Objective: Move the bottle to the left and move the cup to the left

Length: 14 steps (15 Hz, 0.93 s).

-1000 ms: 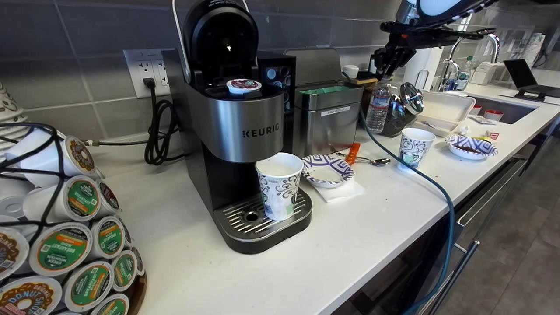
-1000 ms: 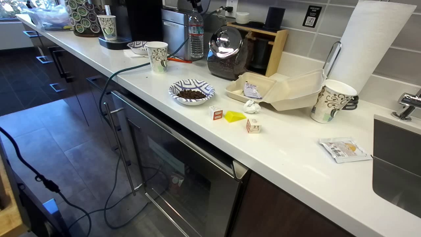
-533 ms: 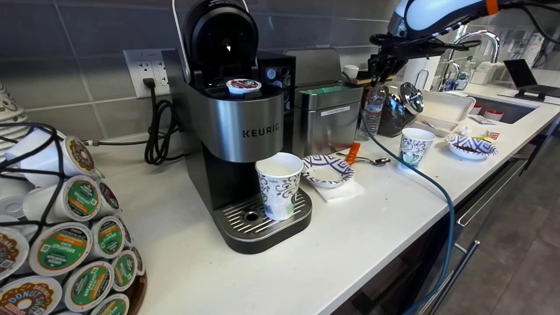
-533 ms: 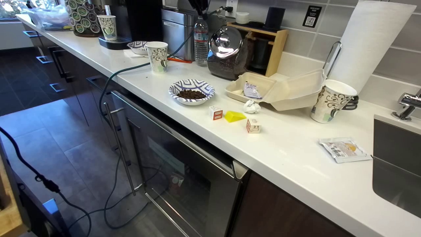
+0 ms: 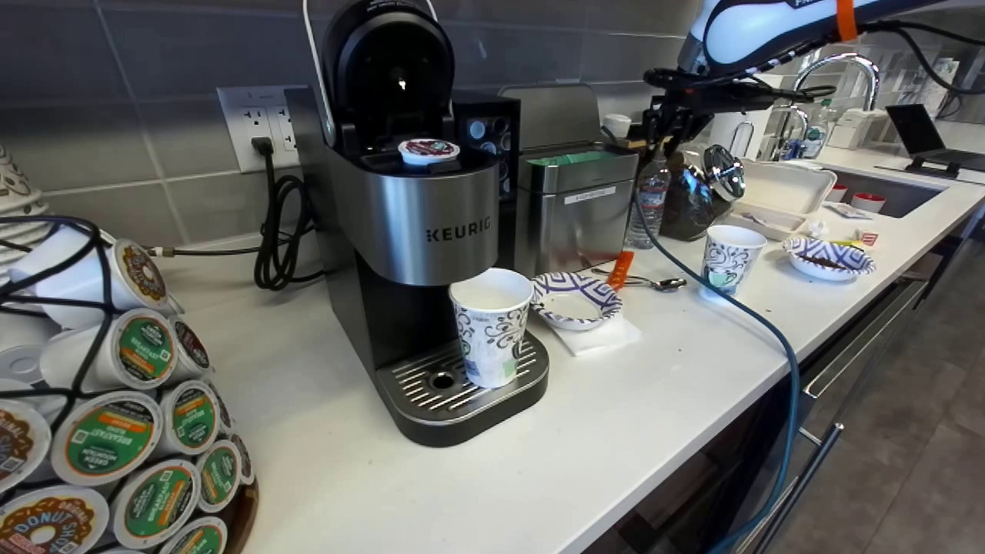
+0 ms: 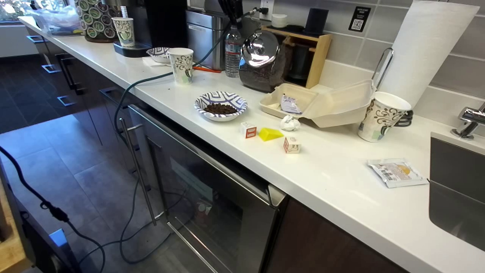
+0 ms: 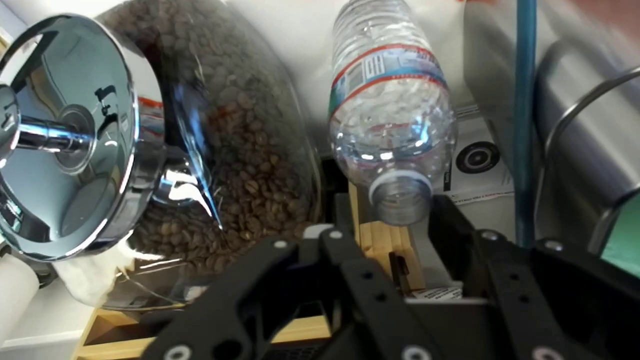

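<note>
The clear bottle (image 5: 649, 201) stands upright on the counter between the metal bin and the bean jar; it also shows in an exterior view (image 6: 232, 53). My gripper (image 5: 663, 142) is above it, pointing down. In the wrist view my gripper (image 7: 393, 207) is open around the bottle's (image 7: 395, 120) cap, with a gap at the left finger; the right finger is close to the cap. White patterned cups stand on the coffee maker's tray (image 5: 492, 338) and on the counter behind the blue cable (image 5: 731, 258); I cannot tell which is the task's cup. Another stands by the paper towels (image 6: 383, 117).
The bean jar (image 7: 235, 165) is close beside the bottle, and the metal bin (image 5: 577, 215) is on its other side. The blue cable (image 5: 758, 312) crosses the counter. Patterned bowls (image 5: 577, 302), a spoon (image 5: 668, 284) and a takeout box (image 6: 322, 106) also lie there.
The bottle was held above the counter and has come down onto it, between bin and jar. The gripper lowered with it, and its fingers now stand apart around the cap.
</note>
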{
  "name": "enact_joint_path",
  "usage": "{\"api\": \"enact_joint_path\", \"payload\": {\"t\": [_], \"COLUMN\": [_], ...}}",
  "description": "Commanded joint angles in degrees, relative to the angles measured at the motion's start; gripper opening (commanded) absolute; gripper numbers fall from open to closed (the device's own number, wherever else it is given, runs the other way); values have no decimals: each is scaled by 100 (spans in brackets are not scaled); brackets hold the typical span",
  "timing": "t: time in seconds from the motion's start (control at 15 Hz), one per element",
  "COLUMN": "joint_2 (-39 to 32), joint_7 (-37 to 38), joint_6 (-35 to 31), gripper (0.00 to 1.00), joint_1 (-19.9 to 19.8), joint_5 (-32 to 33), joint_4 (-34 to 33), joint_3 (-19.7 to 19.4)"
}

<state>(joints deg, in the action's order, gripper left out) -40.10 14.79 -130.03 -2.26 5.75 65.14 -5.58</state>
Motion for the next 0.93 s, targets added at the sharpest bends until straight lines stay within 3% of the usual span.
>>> {"api": "enact_joint_path", "payload": {"t": [0.0, 0.2, 0.47, 0.67, 0.87], "joint_2": [26, 628, 1738, 2440, 3114], "joint_7": [-9, -24, -210, -1524, -2710], "joint_6": [13, -195, -209, -266, 149], "gripper": [76, 100, 100, 100, 100], "joint_1": [11, 33, -145, -601, -920], "joint_5": [-97, -132, -406, -1458, -2681], "joint_4": [-130, 441, 1550, 2263, 3011], "joint_3": [-41, -11, 231, 688, 795]}}
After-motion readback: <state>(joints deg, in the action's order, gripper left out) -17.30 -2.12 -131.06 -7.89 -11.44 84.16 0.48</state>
